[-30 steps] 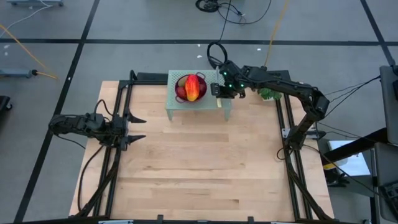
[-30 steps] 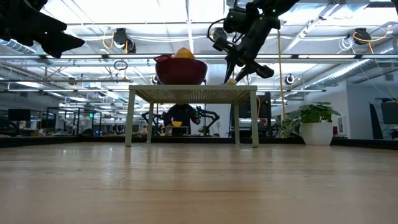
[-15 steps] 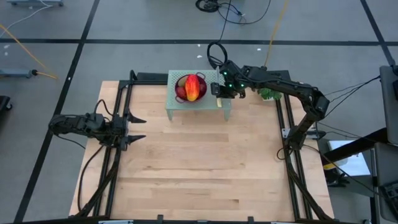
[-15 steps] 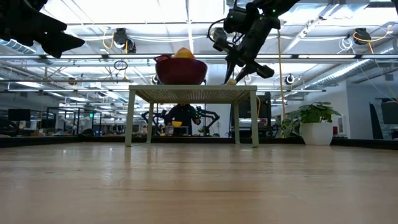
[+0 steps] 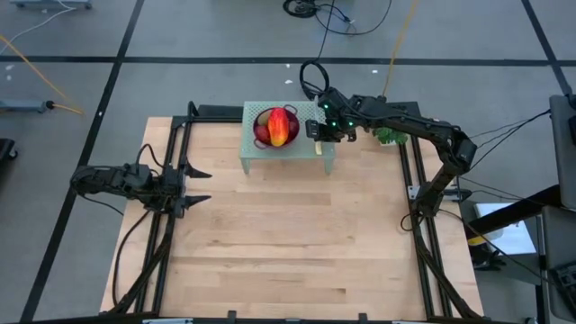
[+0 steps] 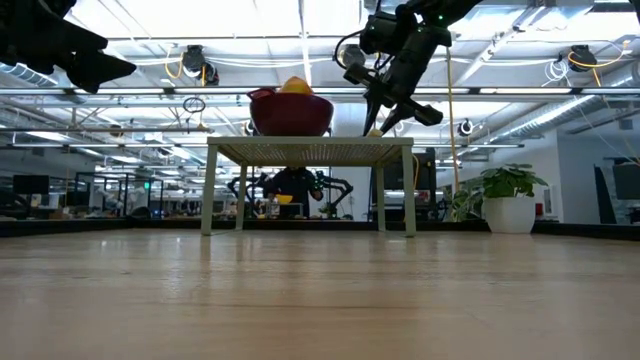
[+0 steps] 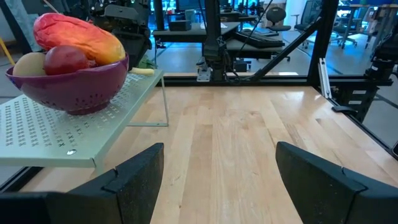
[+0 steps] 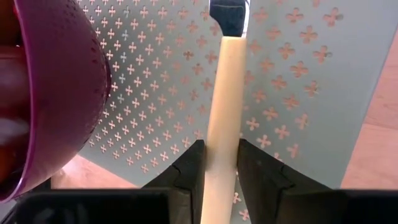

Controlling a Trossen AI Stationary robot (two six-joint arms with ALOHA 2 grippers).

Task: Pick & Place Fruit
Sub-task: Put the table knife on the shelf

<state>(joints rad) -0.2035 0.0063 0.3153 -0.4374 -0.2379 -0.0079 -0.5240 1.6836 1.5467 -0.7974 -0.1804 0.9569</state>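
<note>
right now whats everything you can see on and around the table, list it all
colander bowl: one, purple, perforated, on the raised shelf.
oblong fruit: one, red-orange-yellow, on top of the pile in the bowl.
round fruit: two, dark red, in the bowl under the oblong one.
pale fruit: one, tan, at the bowl's rim.
knife: one, pale yellow handle and dark blade, lying on the shelf beside the bowl.
shelf: one, pale green, perforated, on legs at the table's far edge.
table: one, light wood.
potted plant: one, green in a white pot, on the table's far right corner.
left gripper: open, waiting at the table's left edge.
right gripper: fingers either side of the knife handle.
</note>
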